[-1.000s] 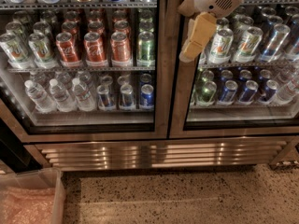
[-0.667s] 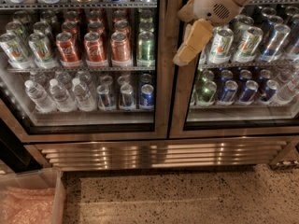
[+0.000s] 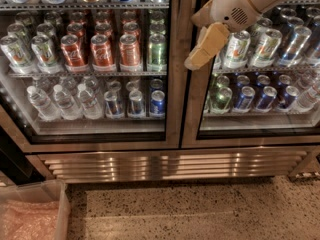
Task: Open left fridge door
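The fridge point(image 3: 170, 161) fills the view: two glass doors in steel frames above a louvred base grille. The left fridge door point(image 3: 100, 64) is shut; red soda cans point(image 3: 102, 51) and clear water bottles point(image 3: 62, 101) show behind its glass. The right door point(image 3: 260, 84) shows green-white and blue cans. My gripper point(image 3: 200, 54) hangs from the white arm at the upper right. Its tan fingers point down-left, in front of the steel strip where the two doors meet, just right of the left door's frame.
A clear plastic bin point(image 3: 32, 214) with pink wrap stands on the speckled floor at the lower left. A dark gap runs along the fridge's left side. The floor point(image 3: 200, 209) lies in front of the base grille.
The gripper has turned slightly, almost in place, with its fingertips still near the centre strip between the doors. The doors have not moved.
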Robot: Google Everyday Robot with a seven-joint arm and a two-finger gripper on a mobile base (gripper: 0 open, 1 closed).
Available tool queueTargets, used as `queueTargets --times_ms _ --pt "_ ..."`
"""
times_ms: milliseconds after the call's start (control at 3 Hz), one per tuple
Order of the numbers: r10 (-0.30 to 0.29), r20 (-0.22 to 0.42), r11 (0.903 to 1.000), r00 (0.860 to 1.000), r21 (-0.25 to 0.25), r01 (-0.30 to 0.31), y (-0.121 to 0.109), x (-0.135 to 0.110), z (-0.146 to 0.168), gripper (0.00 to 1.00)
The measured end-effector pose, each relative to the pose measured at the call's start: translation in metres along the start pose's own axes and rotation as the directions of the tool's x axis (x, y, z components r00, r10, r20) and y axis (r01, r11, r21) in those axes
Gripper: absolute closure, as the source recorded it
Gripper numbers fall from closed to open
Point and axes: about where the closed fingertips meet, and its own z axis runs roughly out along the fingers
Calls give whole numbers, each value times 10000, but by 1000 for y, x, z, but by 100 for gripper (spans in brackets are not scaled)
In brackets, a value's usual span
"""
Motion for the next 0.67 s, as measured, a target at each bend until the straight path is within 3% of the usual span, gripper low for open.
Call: queueTargets --times_ms 667 --pt "60 166 9993 9998 378 -67 -4 -9 -6 0"
